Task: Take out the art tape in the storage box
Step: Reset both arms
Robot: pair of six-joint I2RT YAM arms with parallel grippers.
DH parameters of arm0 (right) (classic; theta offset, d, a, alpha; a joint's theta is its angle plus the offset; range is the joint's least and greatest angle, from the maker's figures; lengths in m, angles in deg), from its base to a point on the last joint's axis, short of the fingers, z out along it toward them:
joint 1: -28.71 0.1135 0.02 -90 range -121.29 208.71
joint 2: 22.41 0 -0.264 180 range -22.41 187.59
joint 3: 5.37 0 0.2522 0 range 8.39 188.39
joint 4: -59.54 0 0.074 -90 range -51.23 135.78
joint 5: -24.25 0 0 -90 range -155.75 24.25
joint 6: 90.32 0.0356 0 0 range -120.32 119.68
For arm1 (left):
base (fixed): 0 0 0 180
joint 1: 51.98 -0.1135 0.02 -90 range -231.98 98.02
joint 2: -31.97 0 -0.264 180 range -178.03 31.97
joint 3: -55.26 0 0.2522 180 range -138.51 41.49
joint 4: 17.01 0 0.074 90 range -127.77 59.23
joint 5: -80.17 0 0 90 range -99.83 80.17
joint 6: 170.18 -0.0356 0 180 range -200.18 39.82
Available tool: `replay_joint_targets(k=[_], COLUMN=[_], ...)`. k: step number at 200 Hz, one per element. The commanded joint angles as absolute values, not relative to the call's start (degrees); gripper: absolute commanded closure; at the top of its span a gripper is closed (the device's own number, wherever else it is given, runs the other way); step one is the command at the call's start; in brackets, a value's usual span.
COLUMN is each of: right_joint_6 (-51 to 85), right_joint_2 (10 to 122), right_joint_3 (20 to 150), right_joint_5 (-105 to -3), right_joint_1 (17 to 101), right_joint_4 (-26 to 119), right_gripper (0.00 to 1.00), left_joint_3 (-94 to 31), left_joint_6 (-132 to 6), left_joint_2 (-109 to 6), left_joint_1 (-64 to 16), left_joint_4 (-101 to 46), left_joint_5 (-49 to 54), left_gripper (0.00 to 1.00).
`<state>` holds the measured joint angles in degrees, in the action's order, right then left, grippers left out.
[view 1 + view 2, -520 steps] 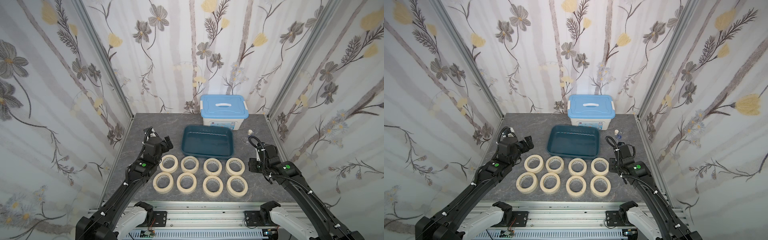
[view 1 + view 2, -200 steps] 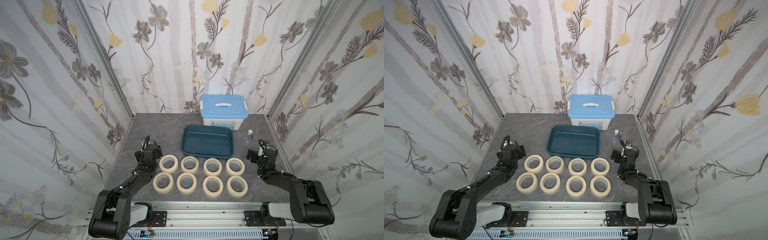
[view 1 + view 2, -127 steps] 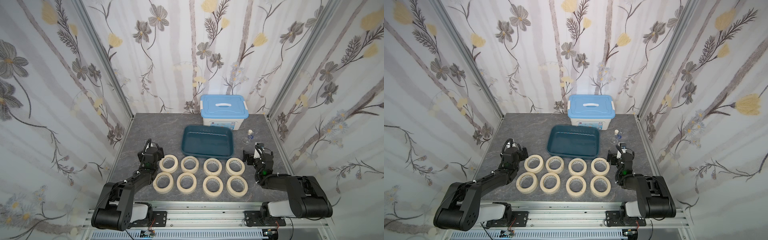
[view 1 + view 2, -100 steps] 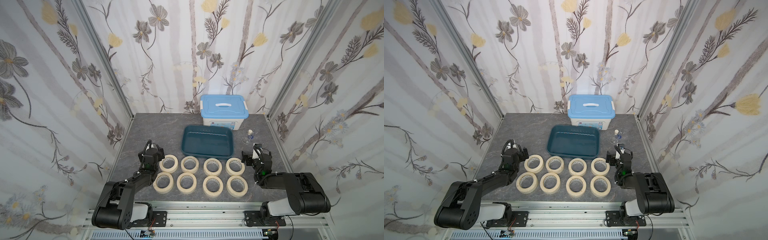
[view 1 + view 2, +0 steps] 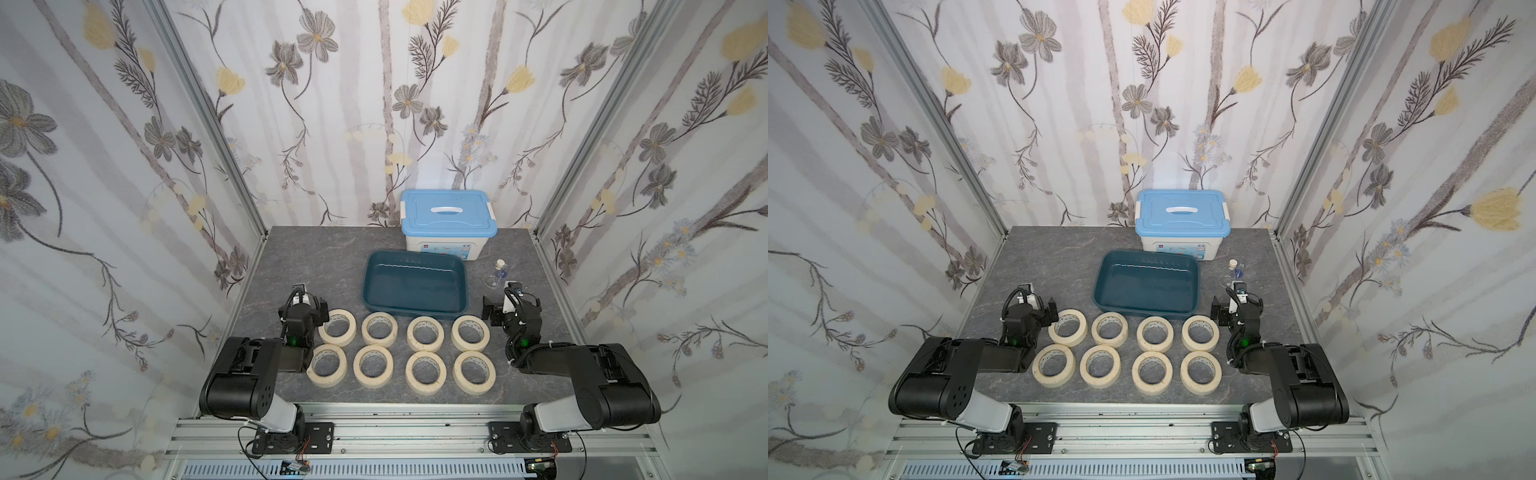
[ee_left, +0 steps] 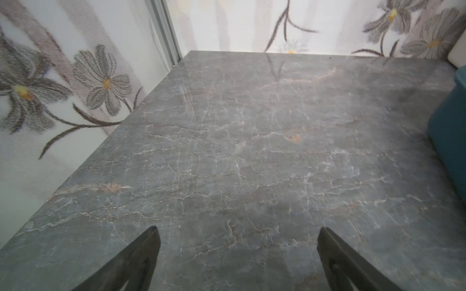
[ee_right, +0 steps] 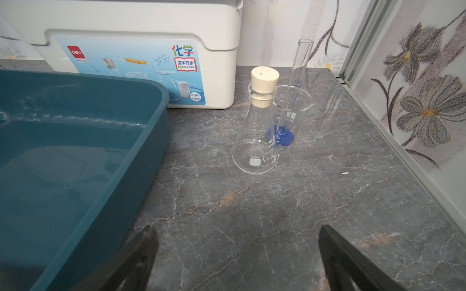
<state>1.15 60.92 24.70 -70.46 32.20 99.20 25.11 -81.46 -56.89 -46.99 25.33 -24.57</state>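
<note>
The left gripper (image 6: pixel 238 230) stands spread wide with nothing between its fingers (image 6: pixel 141 254), only bare table (image 6: pixel 227 151) beneath. It sits low, off the near left corner of the storage box (image 5: pixel 415 286). The right gripper (image 7: pixel 237 228) is likewise spread and empty, just off the box's right side.

Since the earliest frames the arms (image 5: pixel 590 370) have folded back. At first they stretched out over the table, and now their bulky joints lie down by the base rail (image 5: pixel 407 424), while the claws have settled low near the same spots, their spread unchanged.

The art tape (image 5: pixel 373 383), eight rolls in two rows of four, lies flat on the table along the box's near long side, outside it, where it lay before. The box holds nothing. Behind the box stands a white bin (image 5: pixel 440 249) with a blue lid (image 5: pixel 449 226). To the box's right is a corked flask (image 7: pixel 256 141).
</note>
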Motion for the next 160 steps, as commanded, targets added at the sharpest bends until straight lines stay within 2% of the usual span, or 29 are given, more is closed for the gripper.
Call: replay_joint_targets(k=[1, 36, 160], right_joint_6=[0.5, -0.6, -4.0], right_joint_2=[60.9, 61.7, 62.6], right_joint_3=[25.3, 28.5, 32.5], right_joint_5=[-72.3, -73.0, -69.3], right_joint_1=[32.6, 33.6, 35.0], right_joint_4=[99.0, 94.1, 88.1], right_gripper=[0.0, 0.0, 0.0], left_joint_3=[23.9, 19.2, 19.3], left_joint_6=[-81.0, -78.2, -78.3], left_joint_2=[-56.9, -57.3, -57.4], left_joint_1=[-47.2, -50.5, -50.6], left_joint_4=[28.7, 20.2, 20.8], left_joint_5=[-22.4, -18.7, -18.8], left_gripper=[0.0, 0.0, 0.0])
